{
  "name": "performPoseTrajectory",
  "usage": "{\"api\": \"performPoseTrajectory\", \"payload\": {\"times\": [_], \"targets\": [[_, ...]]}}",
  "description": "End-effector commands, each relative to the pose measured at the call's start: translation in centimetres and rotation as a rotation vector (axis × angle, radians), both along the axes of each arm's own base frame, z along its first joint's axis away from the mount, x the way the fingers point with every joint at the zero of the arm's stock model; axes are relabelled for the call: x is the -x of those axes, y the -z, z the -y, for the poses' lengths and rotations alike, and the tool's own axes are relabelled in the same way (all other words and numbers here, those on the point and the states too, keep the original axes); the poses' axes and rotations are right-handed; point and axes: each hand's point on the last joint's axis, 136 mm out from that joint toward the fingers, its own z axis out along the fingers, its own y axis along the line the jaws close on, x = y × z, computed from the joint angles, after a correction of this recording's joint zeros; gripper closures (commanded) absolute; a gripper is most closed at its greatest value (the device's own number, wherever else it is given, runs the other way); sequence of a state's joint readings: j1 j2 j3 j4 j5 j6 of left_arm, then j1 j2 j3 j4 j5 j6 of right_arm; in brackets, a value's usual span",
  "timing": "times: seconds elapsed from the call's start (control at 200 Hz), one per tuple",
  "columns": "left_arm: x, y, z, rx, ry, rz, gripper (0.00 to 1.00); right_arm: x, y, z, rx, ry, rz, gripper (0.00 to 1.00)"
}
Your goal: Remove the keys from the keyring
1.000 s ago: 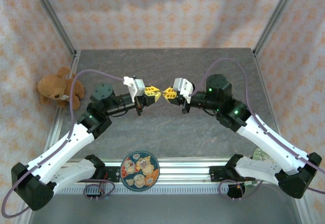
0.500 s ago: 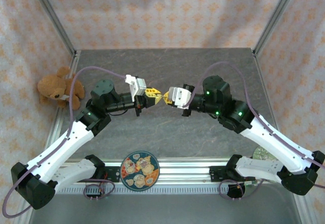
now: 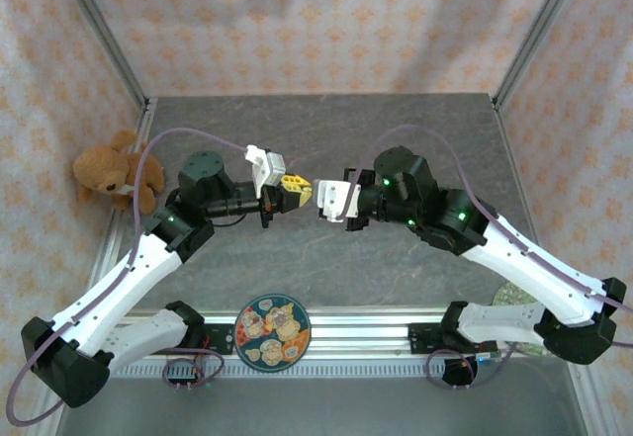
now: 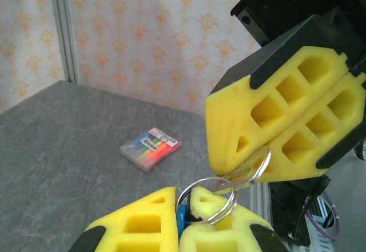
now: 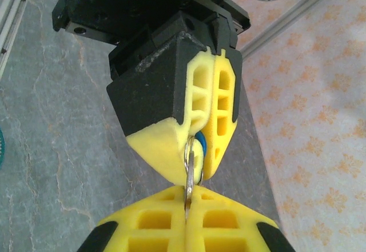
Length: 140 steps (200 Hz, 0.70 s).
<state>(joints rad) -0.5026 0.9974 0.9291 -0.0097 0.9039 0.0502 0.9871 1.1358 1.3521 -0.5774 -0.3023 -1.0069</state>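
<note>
Tabletop (image 3: 326, 130) grey, mottled; walls (image 3: 316, 21) floral-papered. Left gripper (image 3: 302, 191) clamped on keyring (image 4: 181, 216), right gripper (image 4: 245, 165) clamped on keys (image 4: 251, 175).

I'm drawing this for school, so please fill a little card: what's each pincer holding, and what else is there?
left pincer: shut on the bright blue tag with its thin metal ring
right pincer: shut on the small silvery metal key, joined to that ring
where: tip to tip above the grey table
also there: brown teddy bear, rainbow-striped flat packet
</note>
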Motion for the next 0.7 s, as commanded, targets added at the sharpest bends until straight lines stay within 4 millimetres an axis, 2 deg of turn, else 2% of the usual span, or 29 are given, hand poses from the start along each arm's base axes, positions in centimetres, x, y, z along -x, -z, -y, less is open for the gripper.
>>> {"api": "performPoseTrajectory", "payload": {"times": [0.0,0.12,0.14,0.185,0.335,0.696], "targets": [[-5.4,-3.7,-3.0,0.046,-0.28,0.099,1.0,9.1,4.8,-0.9,0.178,-0.373,-0.175,1.0],[-5.4,-3.7,-2.9,0.039,-0.275,0.1,1.0,9.7,4.6,-1.2,0.192,-0.399,-0.157,1.0],[-5.4,-3.6,-2.9,0.036,-0.272,0.099,1.0,9.5,5.2,-1.6,0.211,-0.399,-0.165,1.0],[-5.4,-3.5,-2.9,0.031,-0.272,0.098,1.0,9.6,5.4,-1.8,0.224,-0.402,-0.161,1.0],[-5.2,-3.5,-2.9,0.033,-0.267,0.105,1.0,10.0,5.2,-2.8,0.216,-0.437,-0.177,1.0],[-4.6,-3.8,-3.1,0.031,-0.258,0.139,1.0,9.9,5.1,-5.4,0.204,-0.478,-0.175,1.0]]}}
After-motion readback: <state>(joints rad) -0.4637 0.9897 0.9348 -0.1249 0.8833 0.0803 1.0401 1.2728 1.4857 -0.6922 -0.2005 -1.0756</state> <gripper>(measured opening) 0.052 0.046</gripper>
